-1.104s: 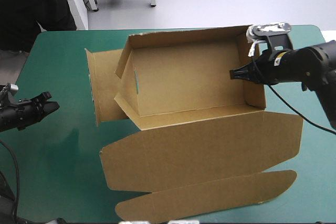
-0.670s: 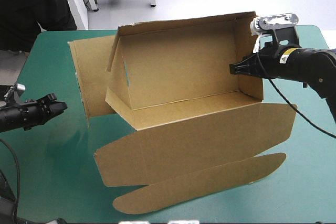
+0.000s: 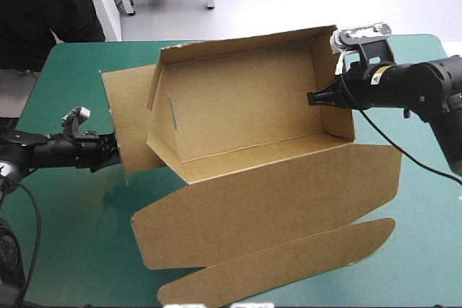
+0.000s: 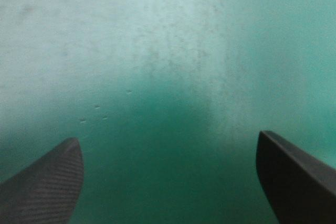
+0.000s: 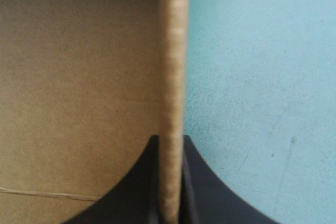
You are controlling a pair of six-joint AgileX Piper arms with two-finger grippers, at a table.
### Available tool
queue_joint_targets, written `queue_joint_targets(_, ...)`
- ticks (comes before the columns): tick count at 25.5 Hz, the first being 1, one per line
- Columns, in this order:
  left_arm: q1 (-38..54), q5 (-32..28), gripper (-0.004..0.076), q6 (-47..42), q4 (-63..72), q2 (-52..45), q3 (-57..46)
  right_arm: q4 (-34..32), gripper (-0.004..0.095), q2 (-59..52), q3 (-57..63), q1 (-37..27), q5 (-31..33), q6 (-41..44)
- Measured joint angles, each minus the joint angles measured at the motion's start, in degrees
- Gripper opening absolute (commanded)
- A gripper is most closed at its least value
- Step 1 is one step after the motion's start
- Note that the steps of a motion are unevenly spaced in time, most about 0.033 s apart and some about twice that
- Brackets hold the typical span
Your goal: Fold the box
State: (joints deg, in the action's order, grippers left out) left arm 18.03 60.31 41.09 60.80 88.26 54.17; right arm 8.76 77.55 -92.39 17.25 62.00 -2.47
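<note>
The brown box point(image 3: 245, 106) stands mid-table with its back and end walls raised. Its lid panel point(image 3: 274, 200) and tuck flap point(image 3: 289, 257) lie flat toward the front. My right gripper point(image 3: 312, 97) is shut on the right end wall. In the right wrist view, that wall's edge point(image 5: 170, 51) runs up from between the gripper point(image 5: 169, 137) fingers. A loose side flap point(image 3: 130, 113) juts out at the box's left end. My left gripper point(image 3: 115, 151) is right at that flap's left edge. It stands open point(image 4: 168, 140), with only a blurred teal-green surface between its fingers.
The tuck flap reaches close to the table's front edge. Teal-green cover point(image 3: 72, 214) shows to the left and front left of the box, and a strip point(image 3: 426, 250) shows at the front right.
My left gripper has moved right to the side flap and opened. The right gripper, still shut on the end wall, has shifted slightly left, and the box has turned a little.
</note>
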Motion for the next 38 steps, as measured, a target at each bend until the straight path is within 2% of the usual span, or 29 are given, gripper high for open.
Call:
queue_joint_targets(5,-6.7,4.7,0.0636,0.4,3.5,0.0,4.4,-0.5,-0.002,4.4,0.0,0.0,-0.7,0.1)
queue_joint_targets(10,-8.7,7.5,0.0636,0.9,6.6,0.0,7.0,-5.8,-0.002,6.6,0.0,0.0,-2.1,3.5)
queue_joint_targets(16,-10.5,7.8,0.0636,2.8,13.4,-0.1,7.7,-10.6,-0.002,7.6,0.0,-0.2,-3.5,5.2)
queue_joint_targets(29,-16.3,7.9,0.0636,4.5,17.6,-2.3,7.7,-11.7,-0.002,8.1,0.0,-0.2,-3.3,5.6)
queue_joint_targets(38,-16.6,8.2,0.0636,6.0,18.6,-5.4,8.2,-11.5,-0.002,9.9,0.0,-0.2,-2.1,8.0)
